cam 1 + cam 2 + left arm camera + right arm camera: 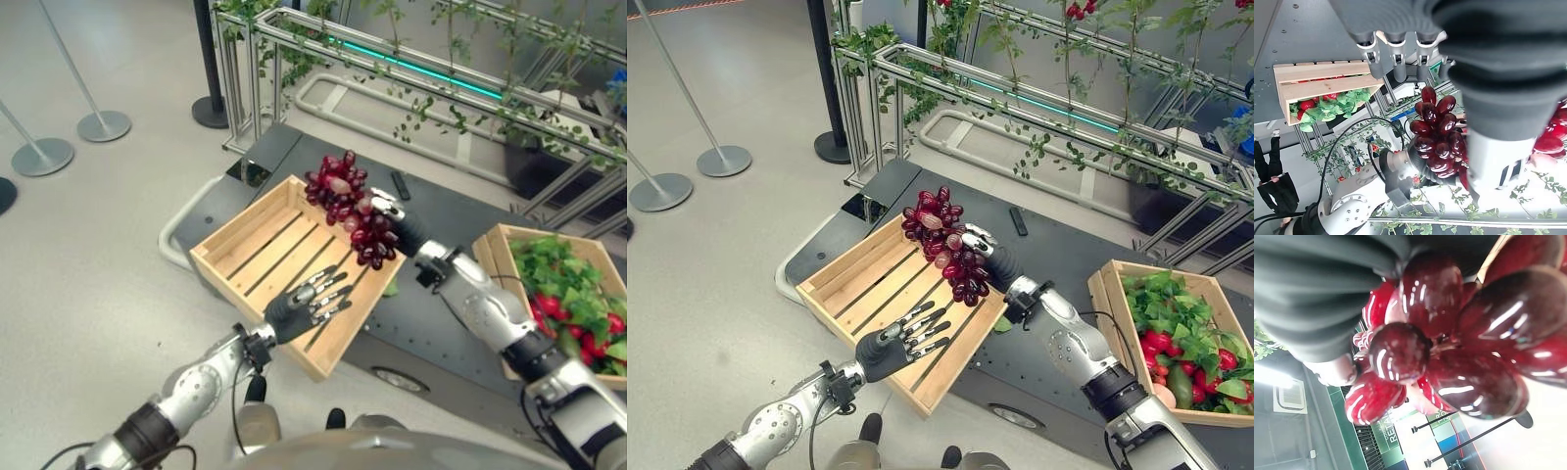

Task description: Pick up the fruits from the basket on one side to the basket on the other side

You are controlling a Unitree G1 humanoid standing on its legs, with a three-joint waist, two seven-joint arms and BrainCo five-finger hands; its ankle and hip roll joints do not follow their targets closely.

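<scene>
A bunch of dark red grapes [346,201] hangs over the far right corner of the slatted wooden crate [240,231] on the left. My right hand [390,221] is shut on it from the right; the glossy grapes [1459,347] sit tight against that hand. My left hand [309,304] hovers open over the crate's near right part, fingers straight, holding nothing. The grapes [1437,134] hang past its fingers [1396,61]. A second wooden crate [1115,294] at the right holds red and green fruits [1187,343] among green leaves.
Both crates rest on a dark platform [451,211]. A small black remote-like object [400,184] lies on it behind the grapes. A metal frame with leafy plants [411,69] runs along the back. Stanchion posts [103,124] stand on the floor at the left.
</scene>
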